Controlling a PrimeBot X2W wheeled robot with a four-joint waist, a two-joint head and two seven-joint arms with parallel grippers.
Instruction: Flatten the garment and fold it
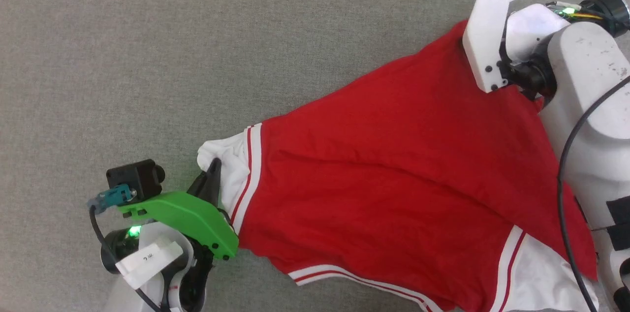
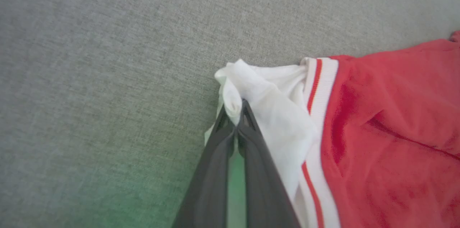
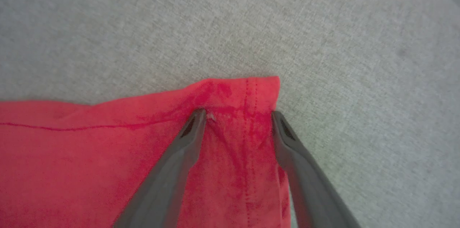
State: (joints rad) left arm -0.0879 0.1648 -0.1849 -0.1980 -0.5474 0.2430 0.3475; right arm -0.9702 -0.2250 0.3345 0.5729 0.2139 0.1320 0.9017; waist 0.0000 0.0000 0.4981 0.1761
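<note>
Your red jersey T-shirt (image 1: 393,164) lies spread on the grey woven surface (image 1: 147,31), running from a bunched white sleeve (image 1: 226,164) at its left end up to a red hem corner (image 1: 455,41) at its far right. The head view gives you that whole slant, plus the shirt's other white sleeve (image 1: 541,272) at its near right edge, but a white bracket (image 1: 487,31) over the hem hides the right fingers there; the left wrist view shows you more clearly that the left gripper (image 2: 239,107) is pinched tight on a fold of the bunched sleeve, just outside the red-and-white striped trim (image 2: 320,87); the right wrist view shows the right gripper (image 3: 239,114) spread wide with nothing in its grasp, one finger over the red cloth, the other at the shirt's side edge, both tips just short of the stitched hem corner; the grey surface stretches wide beyond the shirt's left and far edges; the robot's pale right arm (image 1: 585,105) overlaps the shirt's right edge in the head view.
</note>
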